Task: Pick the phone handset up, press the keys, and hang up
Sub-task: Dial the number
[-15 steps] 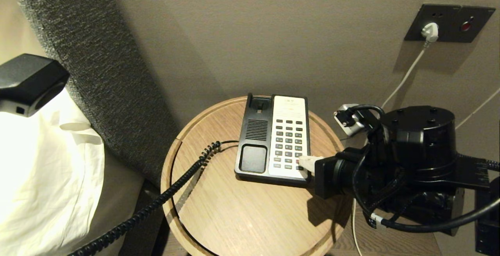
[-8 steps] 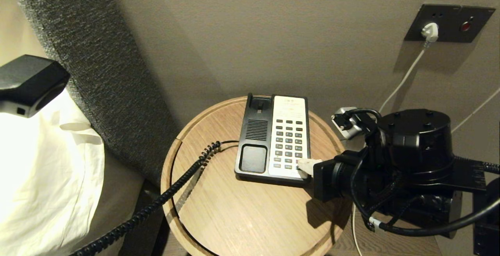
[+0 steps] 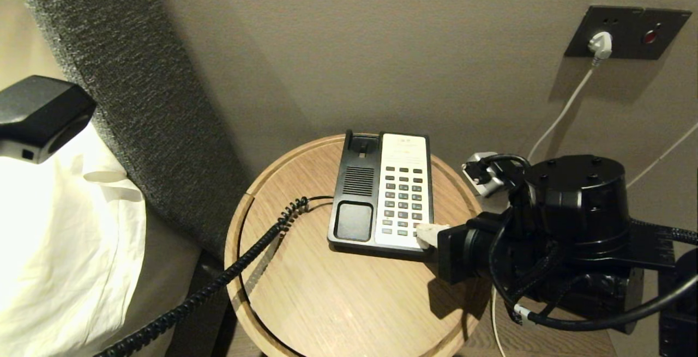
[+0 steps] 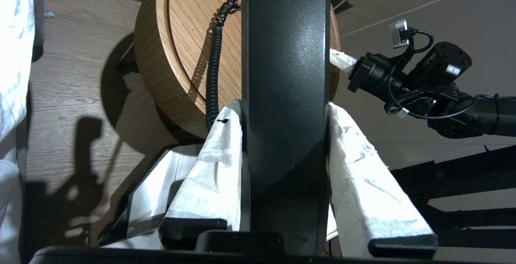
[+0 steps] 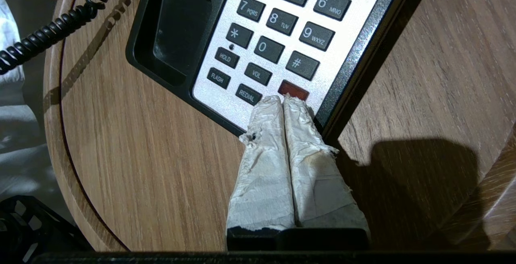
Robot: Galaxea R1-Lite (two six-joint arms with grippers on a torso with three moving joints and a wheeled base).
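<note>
The black phone handset point(image 4: 284, 74) hangs off to the left of the table, and my left gripper point(image 4: 284, 111) is shut on its shaft with white-wrapped fingers point(image 4: 213, 163) on both sides. One blocky end of the handset point(image 3: 41, 114) shows in the head view. Its coiled cord point(image 3: 234, 270) runs across the table to the phone base point(image 3: 354, 221), whose cradle lies empty. My right gripper point(image 5: 282, 100) is shut with nothing in it. Its tips rest on the keypad's point(image 3: 403, 199) nearest row, between the REDIAL key point(image 5: 248, 94) and the red key point(image 5: 293, 89).
The phone stands on a round wooden table point(image 3: 338, 302) by a beige wall. A grey upholstered headboard point(image 3: 136, 101) and white bedding point(image 3: 65, 237) lie to the left. A white plug point(image 3: 600, 43) sits in a dark wall socket at the right, its cable hanging behind my right arm.
My right gripper has slid slightly toward the keypad's near edge, still shut. The handset and left gripper have stayed where they were.
</note>
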